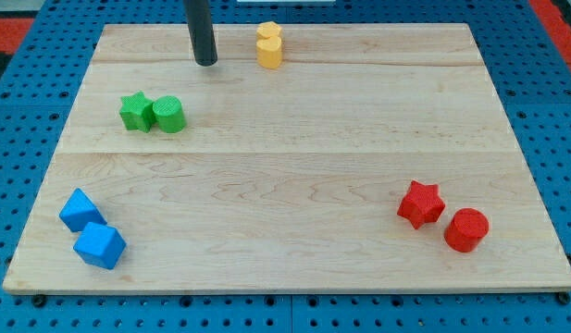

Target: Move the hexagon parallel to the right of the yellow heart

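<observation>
Standing left of two touching yellow blocks [269, 44], my tip [205, 63], a bare rod with no claw, risks shoving both together.

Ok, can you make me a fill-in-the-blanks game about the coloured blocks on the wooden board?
1. My tip sits to the view's ____ of the yellow block.
2. The green star touches a green ____.
3. The two ____ blocks lie near the board's bottom-left corner.
4. The red star and red cylinder lie near the view's bottom-____ corner.

Missing words: left; cylinder; blue; right
</observation>
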You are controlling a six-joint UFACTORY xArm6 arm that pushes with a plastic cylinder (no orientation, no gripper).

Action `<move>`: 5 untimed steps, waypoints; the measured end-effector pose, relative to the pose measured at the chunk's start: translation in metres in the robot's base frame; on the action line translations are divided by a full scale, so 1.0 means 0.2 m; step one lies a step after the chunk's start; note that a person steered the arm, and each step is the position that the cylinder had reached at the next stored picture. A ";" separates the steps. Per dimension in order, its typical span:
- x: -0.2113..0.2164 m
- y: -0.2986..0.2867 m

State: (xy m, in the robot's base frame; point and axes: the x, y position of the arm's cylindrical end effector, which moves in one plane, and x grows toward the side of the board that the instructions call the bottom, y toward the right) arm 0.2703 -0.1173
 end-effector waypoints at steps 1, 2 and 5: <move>-0.30 0.08; -0.39 0.19; -0.38 0.56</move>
State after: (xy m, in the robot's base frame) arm 0.1939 -0.0057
